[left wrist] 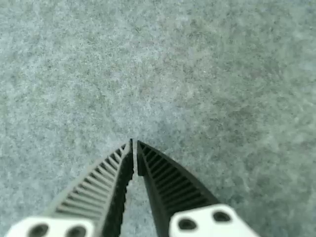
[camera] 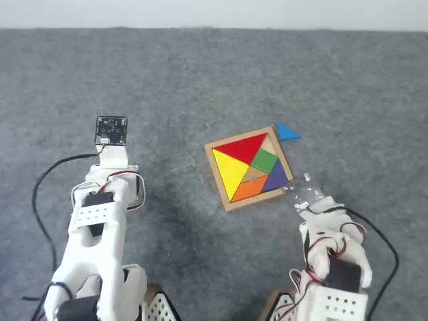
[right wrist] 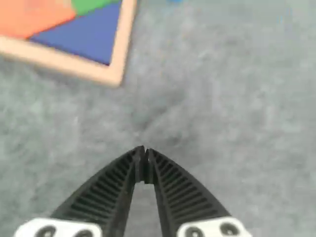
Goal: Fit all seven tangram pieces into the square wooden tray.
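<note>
High view: square wooden tray (camera: 218,176) sits turned cornerwise on the grey carpet (camera: 167,87), right of centre, ahead of the right arm. Inside it:
- red triangle (camera: 244,147) along the far-left side
- yellow triangle (camera: 229,172) along the near-left side
- green square (camera: 265,160) touching the red triangle's edge
- orange piece (camera: 249,190) and purple triangle (camera: 275,177) along the near-right side

Two tan patches show in the tray, one mid-tray (camera: 255,174) and one by the far-right rim (camera: 270,142). Can't tell if they're bare floor or wood-coloured pieces.

Blue triangle (camera: 287,132) lies outside on the carpet, just beside the tray's far corner.

Right gripper (right wrist: 144,149): claw closed, tips together, nothing between them. It hangs over carpet near the tray's corner, apart from the rim. Right wrist view shows the purple, orange and green pieces inside that corner.

Left gripper (left wrist: 134,143): claw pinched closed w/ just a hairline gap, holding nothing. It's over carpet, well apart from the tray, on the table's left side.
</note>
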`<state>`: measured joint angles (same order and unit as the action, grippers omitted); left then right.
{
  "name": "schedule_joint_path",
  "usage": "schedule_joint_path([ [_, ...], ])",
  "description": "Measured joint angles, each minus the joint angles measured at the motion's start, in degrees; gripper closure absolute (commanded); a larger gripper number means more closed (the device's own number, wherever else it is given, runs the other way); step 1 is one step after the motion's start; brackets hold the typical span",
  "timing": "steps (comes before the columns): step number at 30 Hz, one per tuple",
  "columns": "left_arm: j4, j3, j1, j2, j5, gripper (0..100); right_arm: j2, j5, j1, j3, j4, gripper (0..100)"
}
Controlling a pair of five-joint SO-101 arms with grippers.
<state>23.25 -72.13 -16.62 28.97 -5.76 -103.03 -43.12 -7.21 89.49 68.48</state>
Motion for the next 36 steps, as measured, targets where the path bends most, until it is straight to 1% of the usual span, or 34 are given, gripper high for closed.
schedule_joint_path([
  [4,0.00,0.00,0.88,0.00,0.00,98,0.70,0.53,0.18,-8.44,1.58,98.9],
  [8,0.00,0.00,0.97,0.00,-0.09,98,12.84,2.81,-0.44,-17.76,1.32,98.9],
  [10,0.00,0.00,0.97,0.00,-0.09,98,22.42,4.48,-0.18,-23.56,0.44,98.9],
  [13,0.00,0.00,0.97,0.00,-0.09,98,40.88,6.86,0.00,-34.55,-0.18,98.9],
  [21,0.00,0.00,0.97,0.00,-0.09,98,89.93,7.03,9.14,-67.96,2.37,98.9],
  [23,0.00,0.00,0.97,0.00,-0.09,98,100.04,7.03,11.52,-75.78,3.25,96.5],
  [24,0.00,0.00,0.97,0.00,-0.09,98,104.00,7.03,12.22,-79.12,4.22,92.4],
  [27,0.00,0.00,0.97,0.00,-0.09,98,113.32,3.78,13.36,-89.23,8.35,77.1],
  [28,0.00,0.00,0.97,0.00,-0.09,98,115.87,1.93,13.45,-92.48,9.41,74.5],
  [33,0.00,0.00,0.97,0.00,-0.09,98,125.98,-2.64,13.54,-105.49,10.20,76.0],
  [36,0.00,0.00,0.97,0.00,-0.09,98,130.99,-7.38,13.54,-110.51,10.99,72.9],
])
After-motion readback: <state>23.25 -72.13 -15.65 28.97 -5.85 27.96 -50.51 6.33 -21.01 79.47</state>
